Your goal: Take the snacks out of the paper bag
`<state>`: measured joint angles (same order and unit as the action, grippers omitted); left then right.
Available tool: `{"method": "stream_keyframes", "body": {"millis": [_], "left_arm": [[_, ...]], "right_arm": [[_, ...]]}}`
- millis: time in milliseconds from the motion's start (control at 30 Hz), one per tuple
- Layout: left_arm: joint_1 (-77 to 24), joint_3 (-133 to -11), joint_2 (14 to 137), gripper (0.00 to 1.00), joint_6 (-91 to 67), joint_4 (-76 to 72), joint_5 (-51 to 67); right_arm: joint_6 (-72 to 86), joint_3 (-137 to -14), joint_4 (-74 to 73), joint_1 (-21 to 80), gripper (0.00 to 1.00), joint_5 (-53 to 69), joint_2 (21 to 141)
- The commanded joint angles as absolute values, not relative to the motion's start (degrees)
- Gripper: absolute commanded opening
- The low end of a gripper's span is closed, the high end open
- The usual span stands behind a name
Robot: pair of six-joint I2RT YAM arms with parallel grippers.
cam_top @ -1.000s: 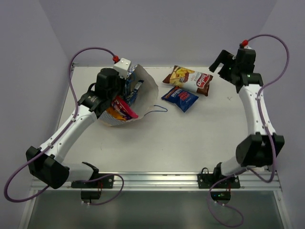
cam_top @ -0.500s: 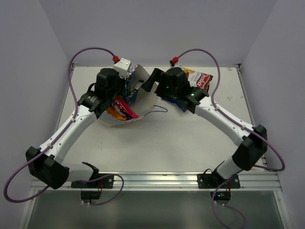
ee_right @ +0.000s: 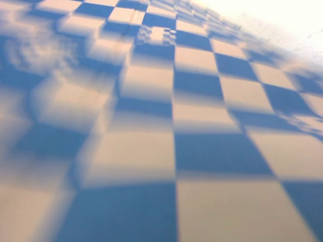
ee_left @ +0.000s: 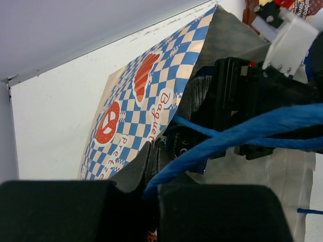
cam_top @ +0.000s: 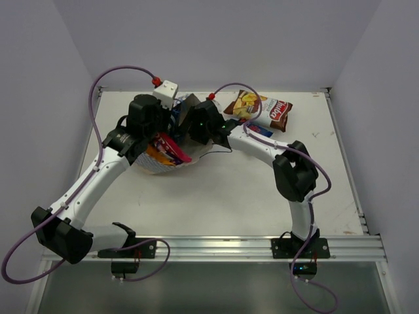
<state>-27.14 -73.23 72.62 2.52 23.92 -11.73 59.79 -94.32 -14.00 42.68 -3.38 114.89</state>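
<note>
Close against the right pincer (cam_top: pixel 191 125) lies the paper bag (ee_left: pixel 146 96), checkered side.

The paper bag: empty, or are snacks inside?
Not empty. Orange and red packets show in the open mouth of the paper bag.

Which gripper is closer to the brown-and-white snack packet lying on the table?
Right. The right gripper is at the mouth of the paper bag, on the side toward the brown-and-white packet; the left gripper holds the bag's far edge.
</note>
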Motion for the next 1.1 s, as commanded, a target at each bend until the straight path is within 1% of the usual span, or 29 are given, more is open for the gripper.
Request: {"method": "stream_keyframes", "body": {"millis": [0,67,100,167,200,267,300,500,600,633,667,767,867,967,1000,1067], "left_arm": [[-26.98,-73.30,71.19,0.00,1.76,25.22,-11.60],[-27.07,-73.04,71.10,0.00,1.93,25.23,-11.95],[-27.07,-73.04,71.02,0.00,2.11,25.22,-12.13],[-26.98,-72.51,70.84,0.00,2.20,24.88,-12.83],[-27.07,-72.34,70.84,0.00,2.28,24.79,-13.01],[-26.98,-72.07,70.84,0.00,2.29,24.44,-13.62],[-27.07,-71.81,70.84,0.00,2.37,24.35,-13.80],[-26.90,-71.46,71.19,0.00,3.07,23.99,-16.43],[-26.90,-71.10,71.28,0.00,3.43,23.56,-18.10],[-26.98,-71.02,71.54,0.00,3.60,23.55,-18.80],[-26.98,-71.10,71.63,0.00,3.69,23.64,-19.07],[-26.81,-71.28,71.81,0.00,3.78,23.55,-19.86],[-26.72,-71.28,71.81,0.00,3.78,23.29,-19.86],[-26.72,-71.28,71.89,0.00,3.60,23.12,-19.78],[-26.72,-71.28,71.89,0.00,3.52,23.12,-19.69],[-26.63,-71.37,71.89,0.00,3.34,23.20,-19.43]], "right_arm": [[61.26,-96.86,-6.52,42.45,0.67,-0.36,116.54],[60.21,-96.68,-5.63,42.54,0.50,1.13,116.81],[59.77,-95.29,-3.97,42.54,0.31,1.66,116.20],[58.28,-93.87,-2.90,42.54,0.17,1.94,113.40],[57.31,-93.00,-2.55,42.54,0.08,1.76,112.16],[54.59,-92.55,-2.72,42.54,0.02,1.67,108.40],[53.80,-92.29,-3.07,42.45,0.00,1.84,107.06],[48.52,-92.81,-7.63,41.22,0.00,3.69,96.97],[46.76,-92.29,-8.52,39.03,0.00,9.20,93.44],[46.93,-92.11,-9.05,36.94,0.00,14.19,91.51],[46.93,-91.76,-9.23,35.78,0.00,16.67,90.28],[45.01,-88.78,-10.81,31.12,0.00,21.34,83.87],[41.31,-84.13,-12.83,26.82,0.00,19.70,75.70],[40.69,-76.40,-12.31,19.97,0.00,19.07,68.41],[41.13,-72.37,-11.78,15.51,0.00,18.99,66.99],[42.80,-68.40,-10.55,10.57,0.00,20.30,64.25]]}}
